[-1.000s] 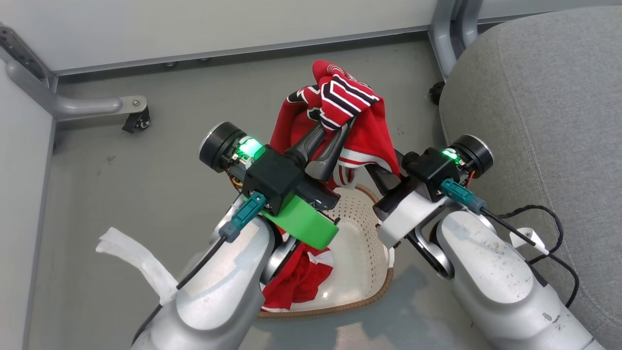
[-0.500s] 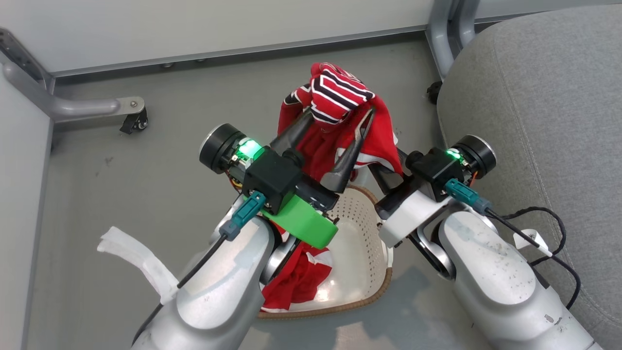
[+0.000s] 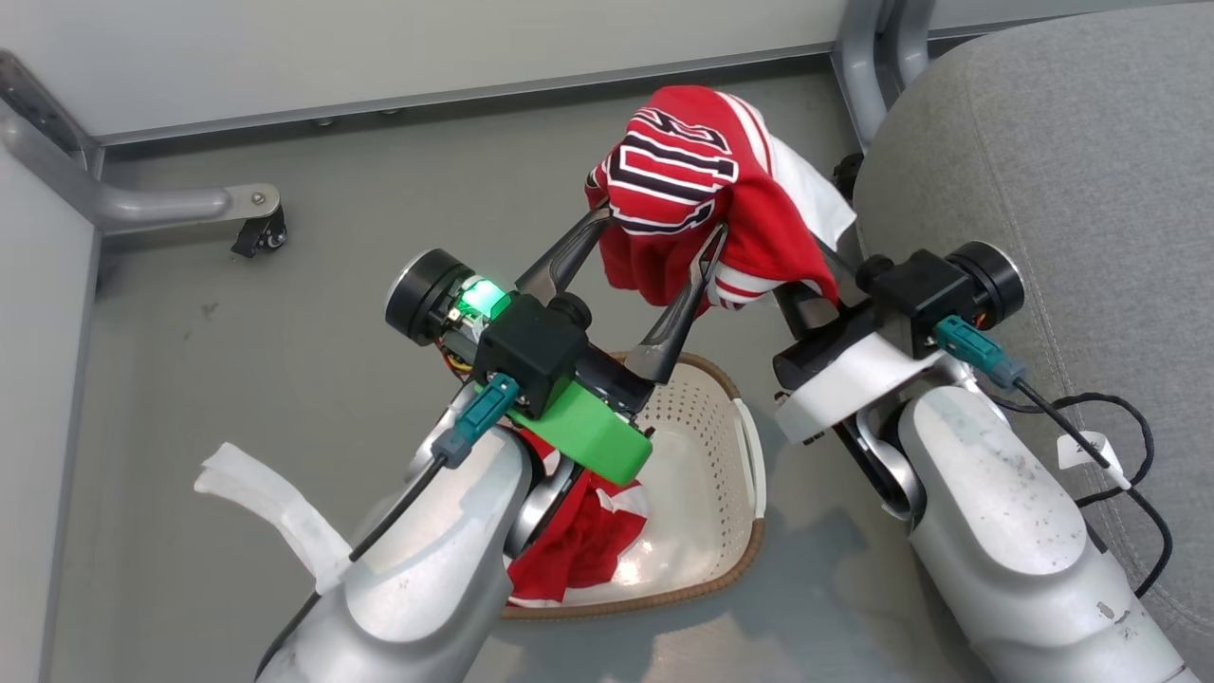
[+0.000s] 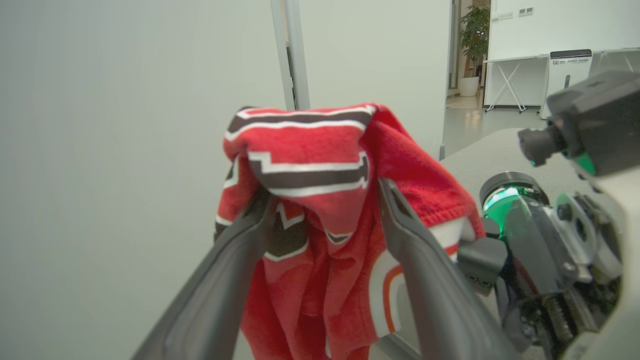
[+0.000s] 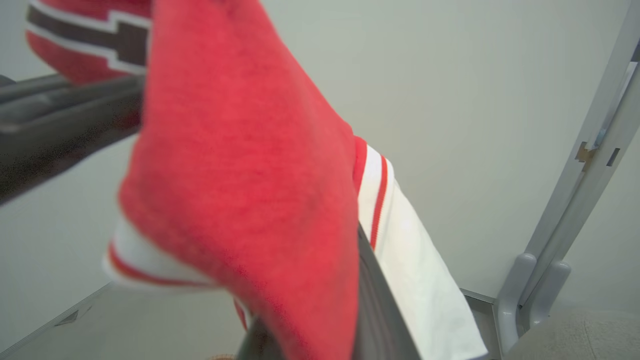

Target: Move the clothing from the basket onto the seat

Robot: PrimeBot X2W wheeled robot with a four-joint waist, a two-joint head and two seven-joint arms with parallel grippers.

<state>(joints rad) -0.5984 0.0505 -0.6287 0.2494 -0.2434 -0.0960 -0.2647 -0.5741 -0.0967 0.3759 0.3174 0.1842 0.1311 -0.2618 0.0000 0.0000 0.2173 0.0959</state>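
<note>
Over grey floor (image 3: 285, 313) beside the seat (image 3: 1062, 190), our right gripper (image 3: 795, 296) clamps the red garment (image 3: 697, 180), our left gripper (image 3: 661, 228) gaping around it.

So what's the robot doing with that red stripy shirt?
Its right gripper is shut on a red sports garment with black-and-white lettering, above the cream perforated plastic basket. The left gripper is open, spread either side of the cloth. A second red garment lies in the basket, beside the grey fabric seat.

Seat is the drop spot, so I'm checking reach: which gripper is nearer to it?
Right. The right gripper, shut on the garment, is beside the seat; the left gripper, open around the garment, is farther off, nearer the basket.
</note>
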